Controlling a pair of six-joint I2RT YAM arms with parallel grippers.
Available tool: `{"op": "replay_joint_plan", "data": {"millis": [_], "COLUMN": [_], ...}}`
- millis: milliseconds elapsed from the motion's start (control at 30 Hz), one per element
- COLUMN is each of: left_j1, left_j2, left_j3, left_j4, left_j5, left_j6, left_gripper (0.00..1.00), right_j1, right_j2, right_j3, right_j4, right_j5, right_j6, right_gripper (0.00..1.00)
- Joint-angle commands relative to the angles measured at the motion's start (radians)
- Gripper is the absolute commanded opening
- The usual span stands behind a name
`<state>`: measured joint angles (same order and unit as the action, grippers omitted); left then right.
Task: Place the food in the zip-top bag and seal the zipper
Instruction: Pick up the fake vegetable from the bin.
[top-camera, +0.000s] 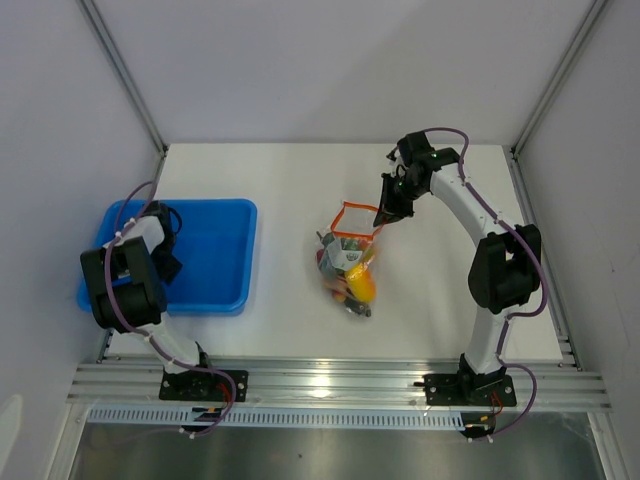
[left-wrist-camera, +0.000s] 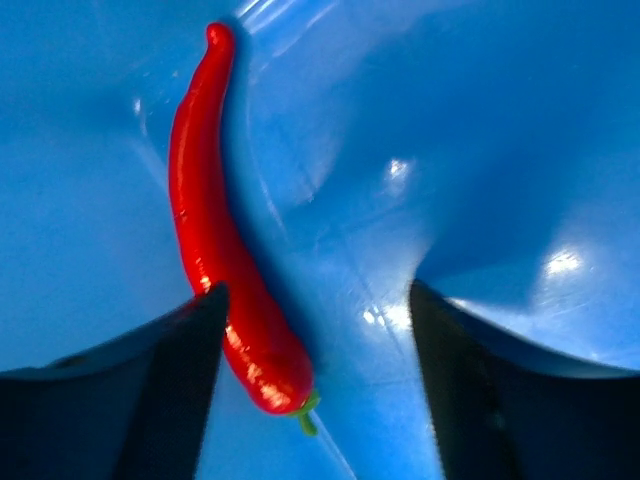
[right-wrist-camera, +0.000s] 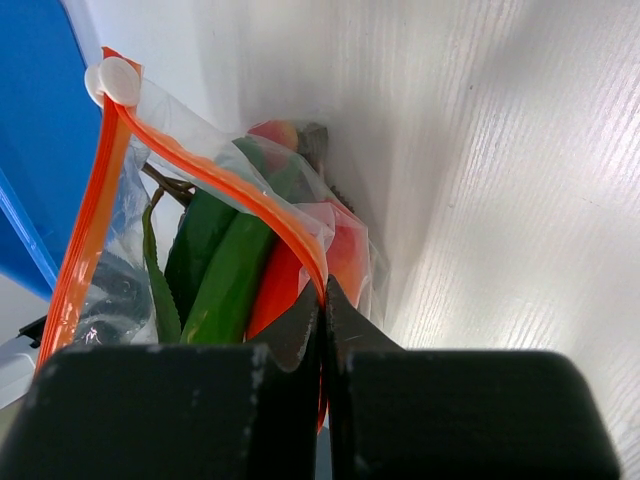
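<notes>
Overhead, a white desk (top-camera: 270, 180) carries a blue tray (top-camera: 215, 270) on the left and a clear zip-top bag (top-camera: 347, 255) near the middle, well apart from each other. The bag is partly raised, with its mouth held up and pointing away from the arm bases. Its orange zipper (right-wrist-camera: 215, 175) forms an open loop at that far end, so the mouth is unsealed. A yellow-orange mango (top-camera: 361, 288) shows at the bag's near end.

The right claw (right-wrist-camera: 322, 300) is closed tight on the zipper at the right side of the mouth. In the right wrist view its two dark fingers press together with the orange strip pinched between them. From there the strip runs up to a white slider (right-wrist-camera: 112, 80) at the opposite corner, and the second strip drops away from the slider, leaving a gap between the two. Through the plastic, two slim green peppers (right-wrist-camera: 225, 270) lie side by side, with a red piece (right-wrist-camera: 345, 250) just beside them.

The left claw (left-wrist-camera: 315, 295) hangs over the tray with its fingers spread wide and holds nothing. A red chili pepper (left-wrist-camera: 215, 230) lies on the tray floor below. Its thick end with the green stem is nearest the camera, right against one finger in the picture. Whether that finger touches the pepper cannot be told.
</notes>
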<state>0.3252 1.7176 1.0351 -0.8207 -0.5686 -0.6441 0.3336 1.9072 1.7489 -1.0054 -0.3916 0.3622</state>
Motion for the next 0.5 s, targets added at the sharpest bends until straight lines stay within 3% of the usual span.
{"op": "replay_joint_plan", "data": {"millis": [0,267,333,400,467], "left_j1": [0.020,0.021,0.021,0.020,0.014], "left_j2": [0.031,0.027,0.017,0.022,0.031], "left_j3": [-0.075,-0.070,-0.061,-0.029,0.009], "left_j4": [0.100,0.115,0.132,0.135,0.118], "left_j5": [0.096,0.116,0.122,0.121,0.096], "left_j6": [0.011,0.030,0.050,0.067,0.073], "left_gripper": [0.66,0.59,0.44,0.20,0.13], "right_j1": [-0.005,-0.005,-0.005,-0.005,-0.004], "right_j2": [-0.050,-0.068,-0.073,-0.074,-0.076], "right_j3": [0.029,0.026,0.026,0.026,0.024], "right_j4": [0.008,0.013,0.011,0.007,0.007], "right_j5": [0.010,0.017,0.019,0.020,0.019], "right_j6": [-0.002,0.000,-0.002,0.000,0.000], "right_gripper": [0.00,0.00,0.00,0.00,0.00]}}
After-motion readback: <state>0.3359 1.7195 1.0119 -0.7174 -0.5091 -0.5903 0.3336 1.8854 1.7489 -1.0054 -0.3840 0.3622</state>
